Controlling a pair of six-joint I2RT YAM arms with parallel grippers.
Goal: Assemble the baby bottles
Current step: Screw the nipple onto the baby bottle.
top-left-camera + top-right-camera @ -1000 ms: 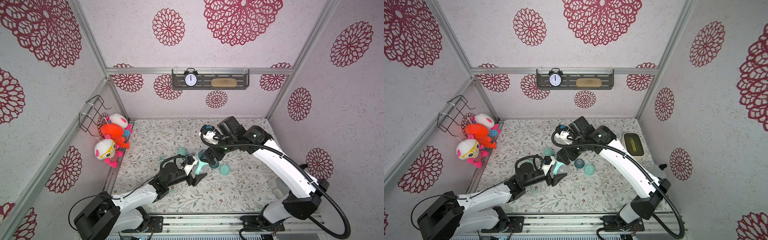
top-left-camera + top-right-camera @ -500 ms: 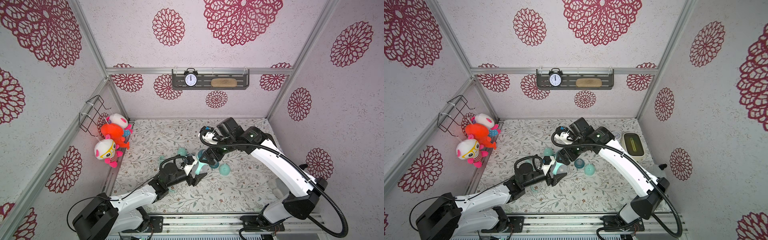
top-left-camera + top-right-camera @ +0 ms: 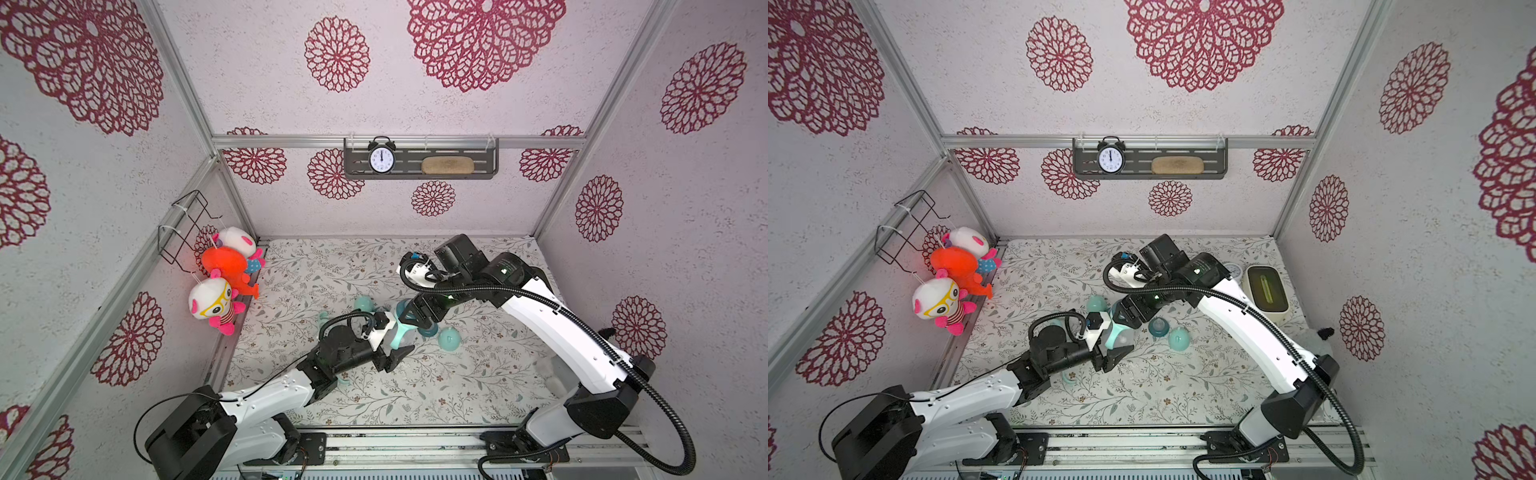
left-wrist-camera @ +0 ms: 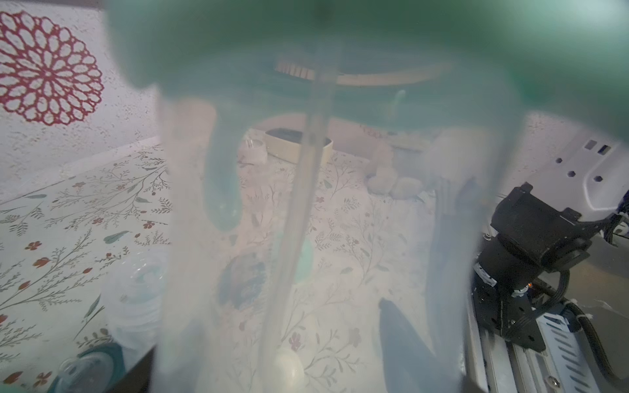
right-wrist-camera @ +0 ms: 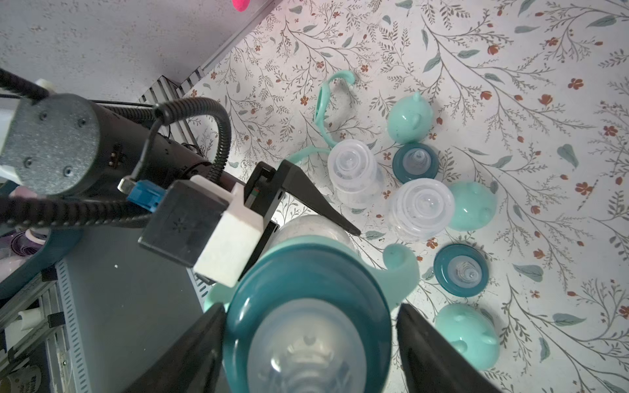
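My left gripper (image 3: 395, 345) is shut on the clear body of a baby bottle (image 3: 398, 337) with mint handles, holding it tilted above the mat; the bottle (image 4: 306, 204) fills the left wrist view. A dark teal nipple collar (image 5: 245, 296) sits on its top. My right gripper (image 5: 309, 311) stands open over that collar, one finger against its side and a small gap at the other finger. Two more clear bottles (image 5: 354, 177) (image 5: 422, 207) lie on the mat with two loose collars (image 5: 415, 161) (image 5: 461, 270), three mint caps (image 5: 410, 119) (image 5: 471, 206) (image 5: 466, 337) and a handle ring (image 5: 326, 102).
Plush toys (image 3: 224, 282) hang by a wire basket (image 3: 187, 224) on the left wall. A shelf on the back wall carries an alarm clock (image 3: 381, 160). A cream box (image 3: 1266, 291) sits at the mat's right edge behind the right arm.
The right gripper's jaws have narrowed around the teal collar and the right wrist has shifted slightly left. The left arm holds the bottle still.
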